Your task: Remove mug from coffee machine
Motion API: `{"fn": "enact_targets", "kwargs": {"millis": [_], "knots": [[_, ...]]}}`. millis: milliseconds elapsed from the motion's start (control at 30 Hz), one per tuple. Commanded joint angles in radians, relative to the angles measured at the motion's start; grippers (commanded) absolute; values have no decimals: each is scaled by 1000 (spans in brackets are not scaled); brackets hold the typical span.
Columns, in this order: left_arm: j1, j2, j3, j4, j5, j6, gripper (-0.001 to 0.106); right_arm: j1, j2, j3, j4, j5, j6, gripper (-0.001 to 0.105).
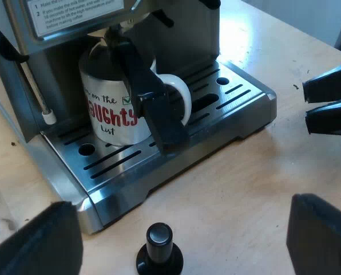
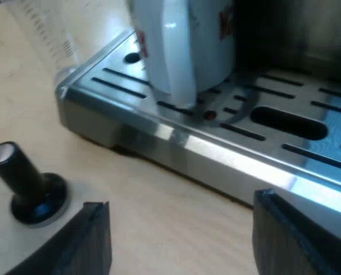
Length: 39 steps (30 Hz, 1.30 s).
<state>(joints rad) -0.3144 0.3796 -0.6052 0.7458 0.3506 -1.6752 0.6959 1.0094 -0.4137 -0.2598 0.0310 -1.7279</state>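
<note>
A white mug (image 1: pixel 110 112) with red and black lettering stands on the espresso machine's slotted drip tray (image 1: pixel 228 100), under the brew head. The holder's dark handle (image 1: pixel 153 103) juts out across the mug's front, beside the mug's handle. My left gripper (image 1: pixel 182 229) hangs open above the table, facing the tray, with a black-knobbed tamper (image 1: pixel 159 249) between its fingers but untouched. My right gripper (image 1: pixel 330 106) hovers over the table near the tray's corner. In the right wrist view, that gripper (image 2: pixel 179 235) is open and low before the tray's edge (image 2: pixel 176 140), the mug (image 2: pixel 182 46) beyond it.
The tamper (image 2: pixel 24 189) stands upright on the wooden table close to the tray's corner. A clear measuring glass (image 2: pixel 44 34) stands beside the tray. The steam wand (image 1: pixel 36 91) hangs down by the mug, over the tray.
</note>
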Motion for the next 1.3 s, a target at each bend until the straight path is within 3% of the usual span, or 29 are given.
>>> {"fn": "enact_targets", "kwargs": {"millis": [33,333,867,1133,1300], "knots": [[-5,-1,-7,-11,7,-11,87,13,-2,26,-69,26,-1,56],[-5,-1,-7,-11,7,-11,87,54,28,56,-158,10,6,56],[-5,-1,-7,-11,5,-11,87,54,255,56,-518,10,6,56],[-5,-1,-7,-5,5,-11,87,54,335,3,-531,16,6,56],[-5,-1,-7,-5,5,-11,87,54,396,-35,-531,84,6,56]]}}
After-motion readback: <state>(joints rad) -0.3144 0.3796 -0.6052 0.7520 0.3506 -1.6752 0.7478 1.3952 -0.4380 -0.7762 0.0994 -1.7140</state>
